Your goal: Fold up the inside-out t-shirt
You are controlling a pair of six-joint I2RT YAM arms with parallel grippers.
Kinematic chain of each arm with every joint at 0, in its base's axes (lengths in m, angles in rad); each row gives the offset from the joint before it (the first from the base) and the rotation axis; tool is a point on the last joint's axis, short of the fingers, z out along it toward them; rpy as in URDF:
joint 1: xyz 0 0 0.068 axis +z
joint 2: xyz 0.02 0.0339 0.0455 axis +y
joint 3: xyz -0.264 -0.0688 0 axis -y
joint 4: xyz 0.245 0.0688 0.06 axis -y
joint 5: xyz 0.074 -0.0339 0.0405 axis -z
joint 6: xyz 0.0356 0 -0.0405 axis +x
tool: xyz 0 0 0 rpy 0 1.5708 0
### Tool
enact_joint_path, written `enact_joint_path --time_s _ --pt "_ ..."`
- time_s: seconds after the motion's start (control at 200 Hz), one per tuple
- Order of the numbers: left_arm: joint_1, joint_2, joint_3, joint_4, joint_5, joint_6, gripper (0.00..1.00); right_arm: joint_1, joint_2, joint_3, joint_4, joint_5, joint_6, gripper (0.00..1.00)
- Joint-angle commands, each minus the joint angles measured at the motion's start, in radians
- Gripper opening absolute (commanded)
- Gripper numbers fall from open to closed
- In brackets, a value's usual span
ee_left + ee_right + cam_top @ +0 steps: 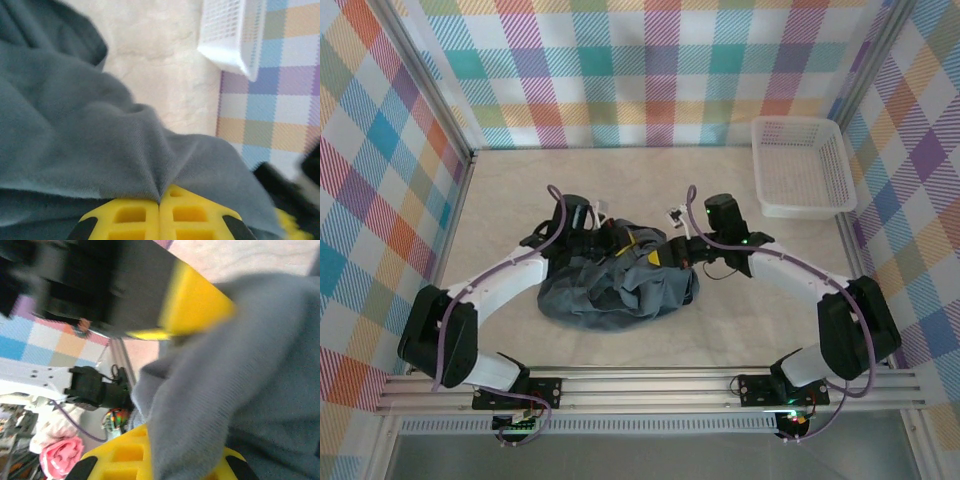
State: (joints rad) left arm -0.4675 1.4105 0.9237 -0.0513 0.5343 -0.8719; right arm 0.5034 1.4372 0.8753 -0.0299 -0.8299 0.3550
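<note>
One table (620, 180) carries a slate-grey t-shirt (610, 290), bunched in a loose heap at its middle between the two arms. It lies well apart from the white mesh basket (800, 165) in the far right corner.

The cloth drapes in deep, rounded creases, so it is judged soft, light and quite limp. Any unsupported part will likely sag, and the matt knit should hold in a pinch without slipping. Nothing about it looks fragile. The best holds are probably a single layer at a hem, shoulder seam or collar edge, at two points set wide apart so the heap spreads out. A pinch into the bulk would gather several layers.

The left pincer (160, 200) has its yellow fingers pressed together, with a fold of the shirt nipped at their tips. The right pincer (165, 447) is clamped on a thin fold of the same cloth, which hides its gap. Both hold the far side of the heap, near each other.

No print, tag, brand or writing can be read on the shirt or the basket.
</note>
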Motion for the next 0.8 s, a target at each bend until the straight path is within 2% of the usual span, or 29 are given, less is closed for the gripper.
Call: enact_joint_path --time_s 0.0,0.125,0.265,0.375,0.46,0.535,0.6,0.73,0.785,0.795 --pt "0.02 -0.089 0.097 -0.004 0.044 0.022 0.0 -0.016 -0.018 -0.052 -0.033 0.087 -0.032 0.07" --pt "0.02 -0.132 0.106 0.011 0.074 -0.011 0.0 -0.014 0.013 -0.105 -0.054 0.116 -0.054 0.17" --pt "0.02 -0.141 0.136 -0.11 0.075 0.099 0.0 -0.014 -0.041 -0.091 -0.139 0.189 -0.058 0.29" --pt "0.017 -0.123 0.14 -0.169 0.109 0.156 0.0 -0.006 -0.166 -0.093 -0.095 0.355 -0.076 0.52" --pt "0.012 -0.12 0.149 -0.182 0.12 0.177 0.0 0.052 -0.241 -0.113 0.003 0.468 -0.224 0.64" --pt "0.001 -0.112 0.176 -0.193 0.141 0.196 0.0 0.084 -0.247 -0.124 0.123 0.489 -0.29 0.76" --pt "-0.01 -0.101 0.21 -0.217 0.136 0.222 0.0 0.087 -0.192 -0.082 0.165 0.425 -0.3 0.77" --pt "-0.014 -0.093 0.243 -0.269 0.09 0.228 0.0 0.105 -0.037 0.04 0.124 0.287 -0.274 0.75" --pt "-0.015 -0.086 0.251 -0.27 0.081 0.234 0.0 0.107 0.006 0.055 0.131 0.301 -0.247 0.65" --pt "-0.014 -0.085 0.254 -0.272 0.078 0.234 0.0 0.107 0.011 0.058 0.13 0.305 -0.241 0.57"
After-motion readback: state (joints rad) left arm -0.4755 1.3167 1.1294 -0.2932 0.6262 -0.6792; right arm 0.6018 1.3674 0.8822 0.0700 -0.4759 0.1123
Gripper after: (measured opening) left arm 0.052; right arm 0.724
